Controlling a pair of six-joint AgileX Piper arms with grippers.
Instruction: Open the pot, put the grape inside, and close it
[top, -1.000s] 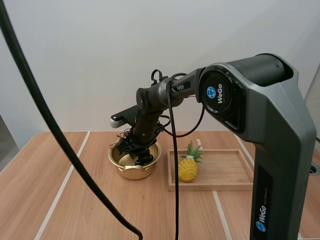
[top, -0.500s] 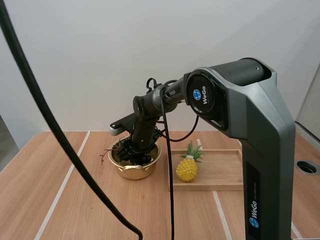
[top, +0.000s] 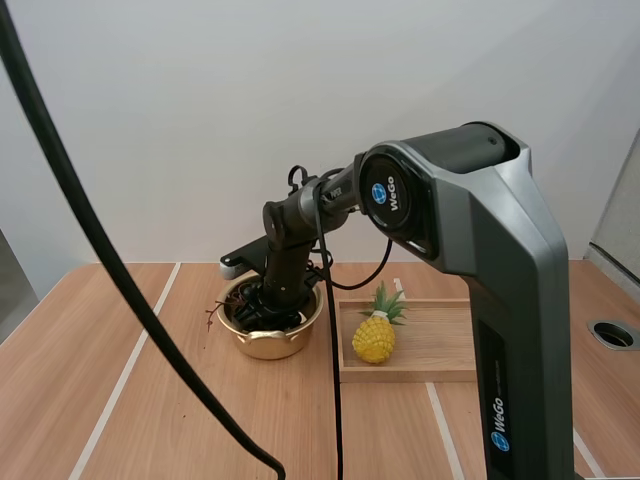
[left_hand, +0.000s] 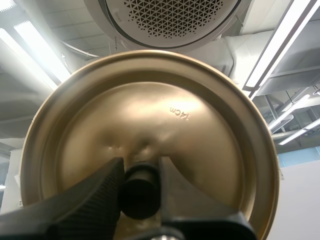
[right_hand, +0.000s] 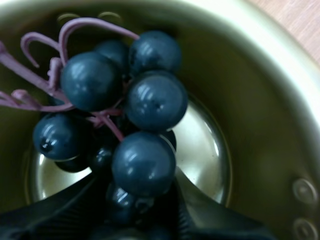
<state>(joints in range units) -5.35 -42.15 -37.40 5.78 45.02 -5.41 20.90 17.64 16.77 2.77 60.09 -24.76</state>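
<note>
Right hand (right_hand: 140, 205) is down inside the pot (right_hand: 260, 100), fingers (right_hand: 215, 220) pinched on the grapes (right_hand: 145, 107), bunch low in it. Left hand (left_hand: 140, 167) is clamped on the knob (left_hand: 140, 197) of the lid (left_hand: 170, 110), lid off the pot. Risk: stems (right_hand: 75, 27) catch the fingers on release and drag the bunch out, or hang over the rim (right_hand: 250, 37) and block the lid. Tight inside. Tray (top: 430, 345) just right of pot, open counter (top: 130, 400) left.

The mouth of the pot (top: 268, 342) is crowded: the right gripper (right_hand: 140, 200) reaches down into it, pinching the grapes (right_hand: 150, 100). Just to its right stands the tray (top: 440, 345) with a pineapple (top: 375, 338). Open table (top: 150, 400) lies left and in front.
</note>
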